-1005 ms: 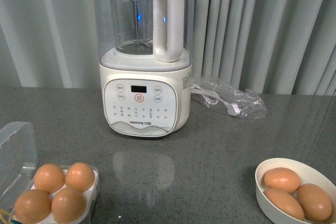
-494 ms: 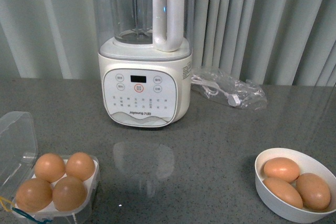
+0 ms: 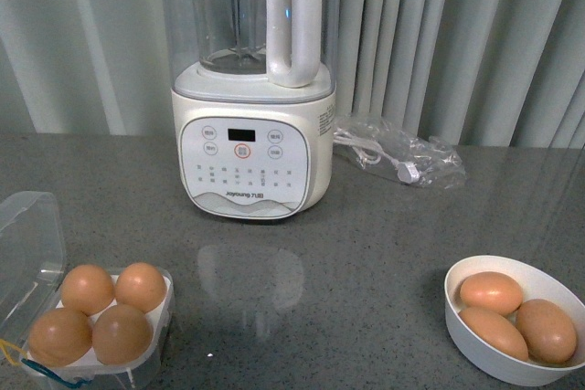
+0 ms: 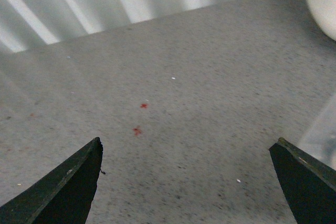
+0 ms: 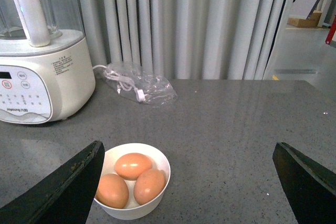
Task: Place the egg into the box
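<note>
The blender [image 3: 251,134] stands far on the grey table [image 3: 366,253], left of centre. Near left, the open box [image 3: 27,244] holds four eggs [image 3: 87,289], every cup full. Near right, the white bowl [image 3: 475,349] holds three eggs [image 3: 491,292]. My left claw [image 4: 186,182] and right claw [image 5: 186,182] are spread wide, pinching nothing.

open clear box [image 3: 27,244], four eggs [image 3: 87,289] inside

"Joyoung" – brand on blender [image 3: 251,148] front panel, button labels illegible

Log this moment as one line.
box: four eggs, lid open | bowl: three eggs | left gripper: open, empty | right gripper: open, empty
</note>
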Robot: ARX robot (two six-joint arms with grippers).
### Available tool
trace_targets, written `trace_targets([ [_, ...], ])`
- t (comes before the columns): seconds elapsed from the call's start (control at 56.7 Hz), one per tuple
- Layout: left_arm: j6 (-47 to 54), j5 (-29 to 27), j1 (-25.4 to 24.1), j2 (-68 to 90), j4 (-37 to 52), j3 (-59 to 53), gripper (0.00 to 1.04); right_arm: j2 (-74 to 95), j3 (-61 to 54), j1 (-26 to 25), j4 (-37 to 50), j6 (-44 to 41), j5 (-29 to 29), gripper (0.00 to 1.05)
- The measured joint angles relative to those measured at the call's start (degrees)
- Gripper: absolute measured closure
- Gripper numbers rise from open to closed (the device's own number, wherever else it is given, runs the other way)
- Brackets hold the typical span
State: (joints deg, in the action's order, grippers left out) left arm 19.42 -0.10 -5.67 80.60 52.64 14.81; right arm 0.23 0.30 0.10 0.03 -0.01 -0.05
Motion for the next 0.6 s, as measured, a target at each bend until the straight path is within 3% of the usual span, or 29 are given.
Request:
trace_targets([
  [0.088, -1.75, 3.65, 3.69, -3.76, -3.48, -1.01, 0.07, 0.0, 0.0, 0.0, 0.0, 0.0, -0.02, 0.07],
  [0.3, -7.21, 3.52, 7.78, -9.62, -10.73, -0.74, 0.07, 0.0, 0.0, 0.0, 0.0, 0.0, 0.0, 0.07],
  [0.441, -13.4, 4.74, 4.63, -13.77, -17.31, 1.62, 0.07, 0.0, 0.0, 0.0, 0.0, 0.0, 0.0, 0.07],
  [0.599, -27.89, 5.62, -1.2, -19.17, -28.13, 4.9, 0.07, 0.0, 0.0, 0.0, 0.0, 0.0, 0.0, 0.07],
])
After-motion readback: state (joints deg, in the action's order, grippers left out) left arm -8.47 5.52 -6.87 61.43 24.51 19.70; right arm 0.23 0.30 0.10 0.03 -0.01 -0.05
